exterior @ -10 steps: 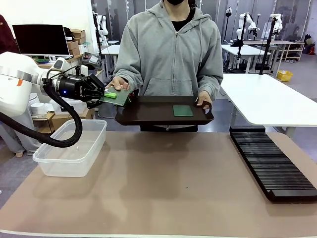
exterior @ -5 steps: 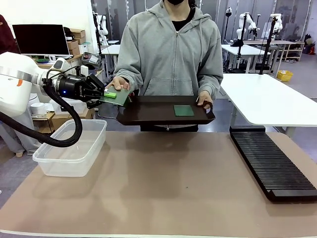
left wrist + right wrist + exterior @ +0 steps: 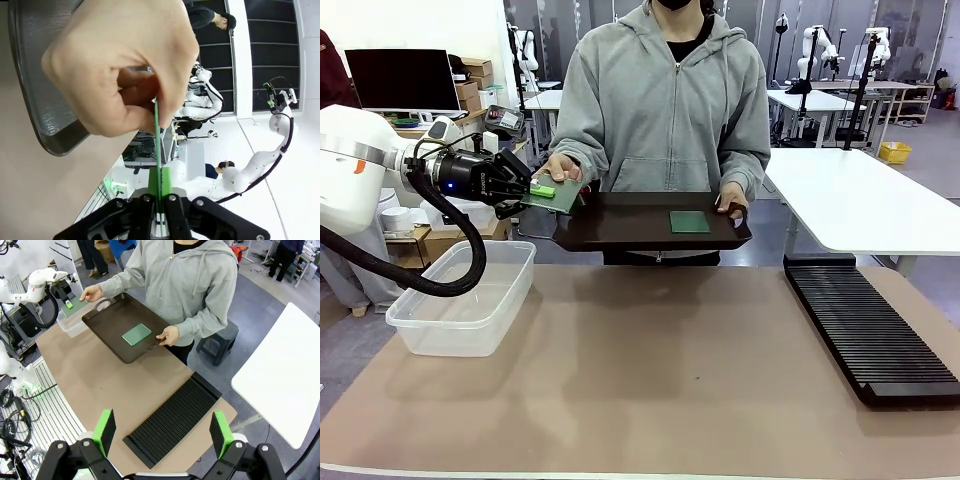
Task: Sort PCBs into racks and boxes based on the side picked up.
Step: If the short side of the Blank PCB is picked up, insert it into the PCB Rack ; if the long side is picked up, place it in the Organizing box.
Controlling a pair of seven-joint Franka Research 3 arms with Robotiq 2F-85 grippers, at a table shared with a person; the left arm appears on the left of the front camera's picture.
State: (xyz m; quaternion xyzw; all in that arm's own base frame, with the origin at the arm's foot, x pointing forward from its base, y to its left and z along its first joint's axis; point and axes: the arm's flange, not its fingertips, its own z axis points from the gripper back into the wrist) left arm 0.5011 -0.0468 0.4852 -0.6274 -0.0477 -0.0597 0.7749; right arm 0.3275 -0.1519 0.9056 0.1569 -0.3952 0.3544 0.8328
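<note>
Off the tray's left end: the PCB (image 3: 557, 195) hangs in the air just past the rim, roughly level, touching no part of the tray (image 3: 620, 238).
Left gripper: the left gripper (image 3: 534, 190) is clamped on the PCB's edge farthest from the tray; in the wrist view its green pads press both faces of the board.
Person's hand: the hand (image 3: 560, 168) pinches the same PCB on its tray side, so two holders share it.
Change: almost none over the last second; gripper, PCB and hand stand where they did, and the tray has only wobbled slightly.
Meaning: the handover looks paused at a shared grip. Sorting likely cannot start until the hand lets go, and pulling away now could bend the board or make it slip.
Second PCB: the second PCB (image 3: 689, 222) lies flat right of the tray's middle, untouched.
Box: the box (image 3: 470, 295) sits on the bench (image 3: 670, 380), below and left of the tray.
Rack: the rack (image 3: 870, 330) lies on the bench, below and right of the tray.
Right gripper: the right gripper (image 3: 162, 432) is open and holds nothing, high above the tray.
</note>
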